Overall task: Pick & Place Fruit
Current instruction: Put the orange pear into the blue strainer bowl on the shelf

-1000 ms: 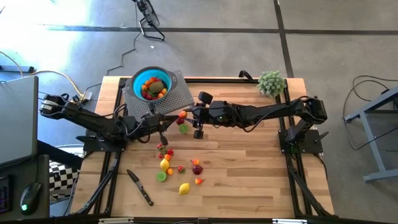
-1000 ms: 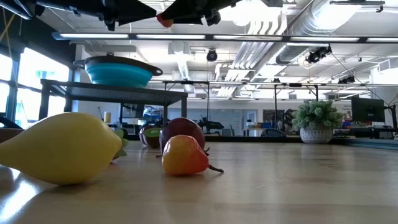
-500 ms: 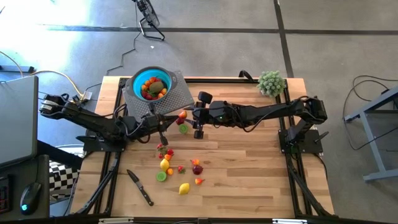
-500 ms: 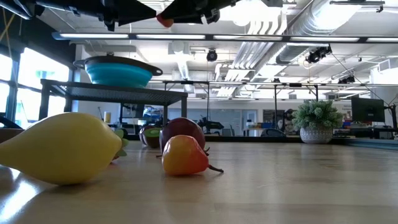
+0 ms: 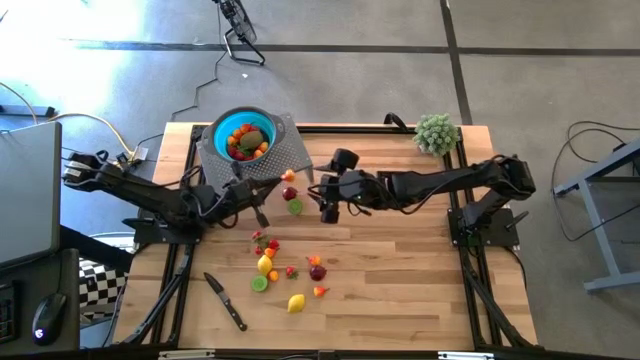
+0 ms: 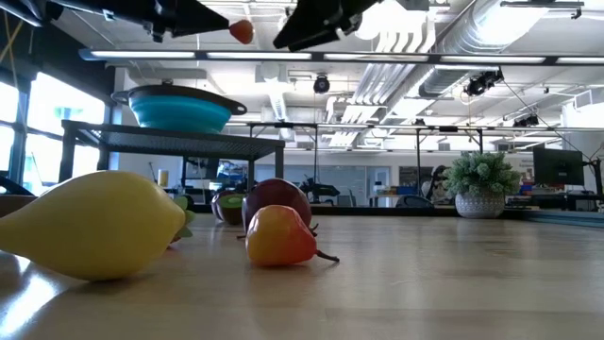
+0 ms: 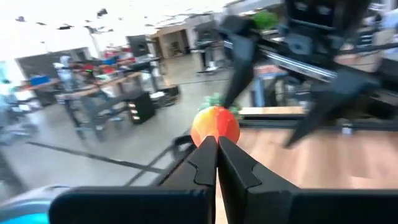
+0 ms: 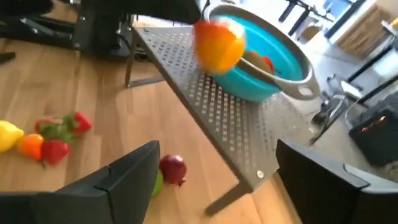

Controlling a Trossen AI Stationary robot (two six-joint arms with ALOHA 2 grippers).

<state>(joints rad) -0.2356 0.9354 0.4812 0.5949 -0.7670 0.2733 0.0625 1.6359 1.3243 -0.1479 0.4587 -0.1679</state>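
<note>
Orange and red, a small peach-like fruit (image 7: 215,125) sits pinched at the tips of the left hand (image 5: 291,186), whose fingers are pressed together on it above the bench (image 5: 400,270). The fruit shows in the low view (image 6: 242,30) high over the bench, with a dark arm on either side of it. Just beyond this hand stands a perforated grey metal stand (image 5: 283,150) carrying a teal bowl (image 5: 240,138) that already holds several fruits. Under the held fruit, on the wood beside the stand's leg, lie a dark red fruit (image 5: 289,194) and a lime green one (image 5: 295,207).

The right hand (image 5: 327,195) hangs a little way off from the left one, facing it, its fingers (image 8: 127,174) spread wide and holding nothing. Both arms reach in high and nearly level from opposite sides of the bench.

Nearer the bench's front edge a loose scatter of fruit (image 5: 290,270) lies, among it a yellow lemon (image 6: 90,224) and a red-orange pear (image 6: 278,236). A black-handled knife (image 5: 227,302) rests beside them, and a fuzzy green plant ball (image 5: 436,132) sits at the far corner by the right arm's base.
</note>
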